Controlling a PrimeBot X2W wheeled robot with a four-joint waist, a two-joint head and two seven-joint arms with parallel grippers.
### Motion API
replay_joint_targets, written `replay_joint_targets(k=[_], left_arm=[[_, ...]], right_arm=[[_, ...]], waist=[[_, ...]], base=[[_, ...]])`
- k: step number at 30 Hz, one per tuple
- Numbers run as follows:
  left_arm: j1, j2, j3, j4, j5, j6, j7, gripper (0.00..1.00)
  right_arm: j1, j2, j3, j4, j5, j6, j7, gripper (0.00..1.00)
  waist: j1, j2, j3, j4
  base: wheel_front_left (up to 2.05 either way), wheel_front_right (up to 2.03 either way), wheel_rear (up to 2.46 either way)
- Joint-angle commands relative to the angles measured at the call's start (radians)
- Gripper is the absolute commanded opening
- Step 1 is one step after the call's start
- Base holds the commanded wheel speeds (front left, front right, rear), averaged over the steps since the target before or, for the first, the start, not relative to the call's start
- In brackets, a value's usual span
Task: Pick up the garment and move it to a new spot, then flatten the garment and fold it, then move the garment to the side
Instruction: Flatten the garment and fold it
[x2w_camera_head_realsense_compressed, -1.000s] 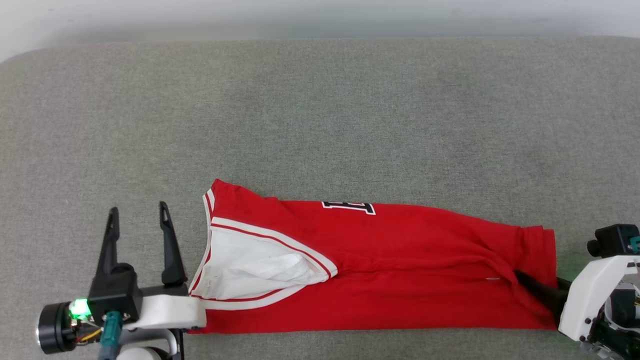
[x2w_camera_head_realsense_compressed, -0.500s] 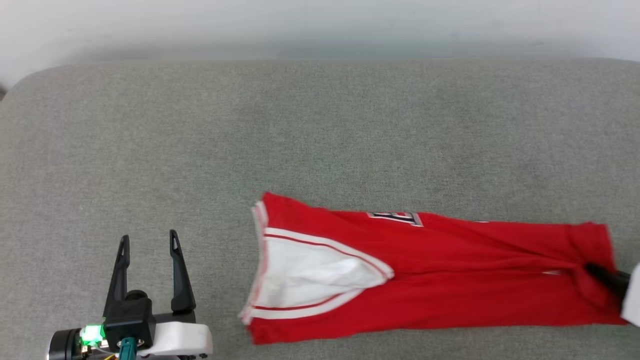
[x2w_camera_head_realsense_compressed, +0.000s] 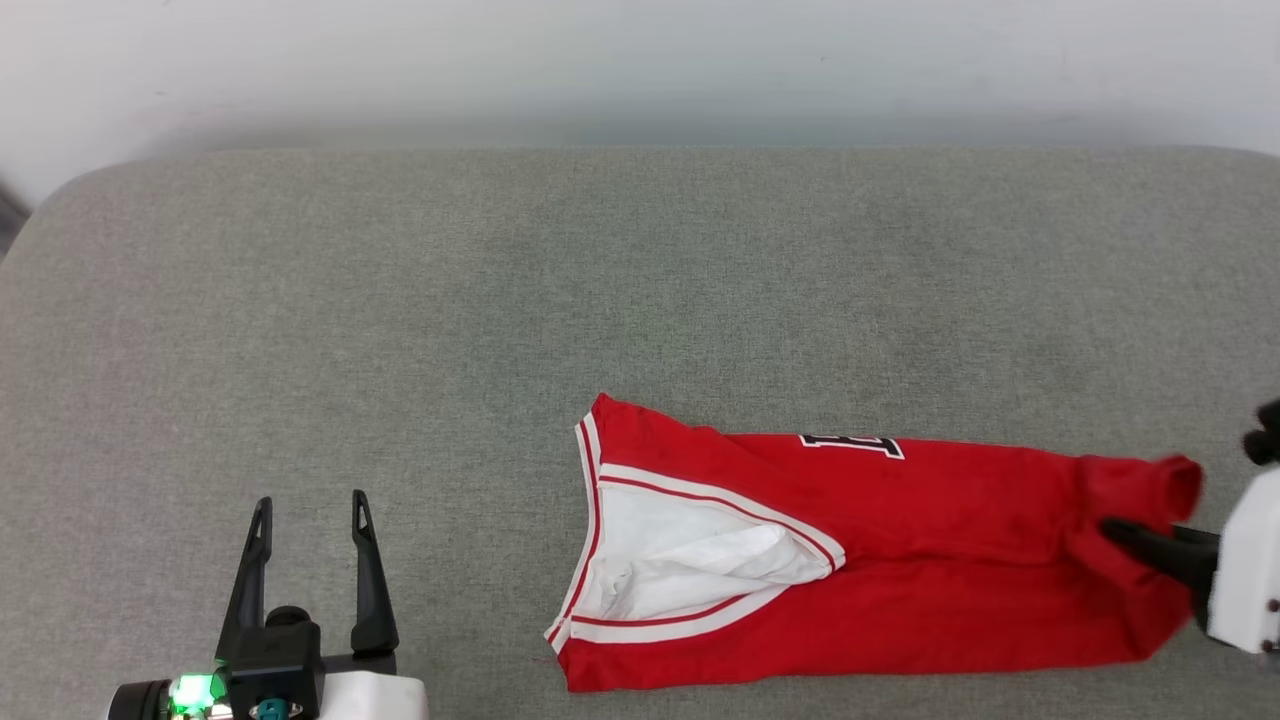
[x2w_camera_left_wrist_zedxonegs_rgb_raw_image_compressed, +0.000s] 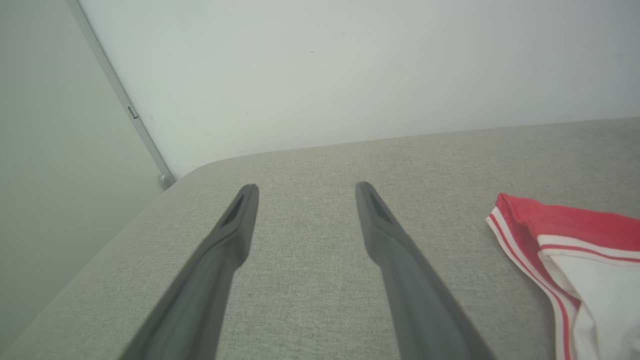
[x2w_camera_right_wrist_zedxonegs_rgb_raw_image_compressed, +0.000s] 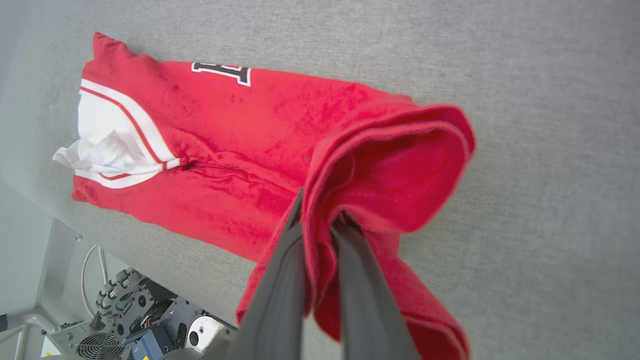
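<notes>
Our left jaws stand released and empty over the worktop's (x2w_camera_head_realsense_compressed: 400, 300) near left. The shirt (x2w_camera_head_realsense_compressed: 950, 600) lies folded lengthwise right of centre, and our right jaws clench its bunched end. We should probably fold that end over leftward onto the rest of the shirt.

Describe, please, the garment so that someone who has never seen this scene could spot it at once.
On the wide grey padded surface, look to the near right. There lies a long folded garment, its right end pinched in the right gripper. Bright red, with its white inside showing through an opening trimmed in red-white stripes, it stands out against the grey around it.
</notes>
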Motion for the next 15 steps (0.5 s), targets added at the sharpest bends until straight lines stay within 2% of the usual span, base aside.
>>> replay_joint_targets(k=[1, 4, 8, 11, 12, 15], left_arm=[[0.011, -0.002, 0.004, -0.001, 0.009, -0.002, -0.002, 1.00], [0.009, -0.008, 0.006, -0.001, 0.011, -0.008, -0.002, 1.00], [-0.002, -0.018, 0.005, -0.005, 0.016, -0.012, -0.002, 1.00], [-0.013, -0.023, 0.001, -0.006, 0.016, -0.017, -0.002, 1.00], [-0.013, -0.023, 0.001, -0.006, 0.016, -0.017, -0.002, 1.00], [-0.024, -0.026, 0.000, -0.006, 0.019, -0.023, -0.002, 1.00]], right_arm=[[0.010, 0.010, 0.014, -0.064, 0.000, -0.001, 0.013, 0.00], [-0.020, 0.039, 0.044, -0.175, -0.008, -0.001, 0.036, 0.00], [-0.087, 0.086, 0.119, -0.264, -0.063, -0.001, 0.077, 0.00], [-0.177, 0.119, 0.205, -0.283, -0.106, -0.001, 0.104, 0.00], [-0.177, 0.119, 0.205, -0.283, -0.106, -0.001, 0.104, 0.00], [-0.271, 0.171, 0.305, -0.258, -0.142, -0.001, 0.117, 0.00]], waist=[[0.0000, 0.0000, -0.002, 0.000], [0.0000, 0.0000, -0.002, 0.002], [0.0000, 0.0000, 0.009, 0.007], [0.0000, 0.0000, 0.026, 0.013], [0.0000, 0.0000, 0.026, 0.013], [0.0000, 0.0000, 0.045, 0.022]], base=[[0.00, 0.00, 0.00], [0.00, 0.00, 0.00], [0.00, 0.00, 0.00], [0.00, 0.00, 0.00], [0.00, 0.00, 0.00], [0.00, 0.00, 0.00]])
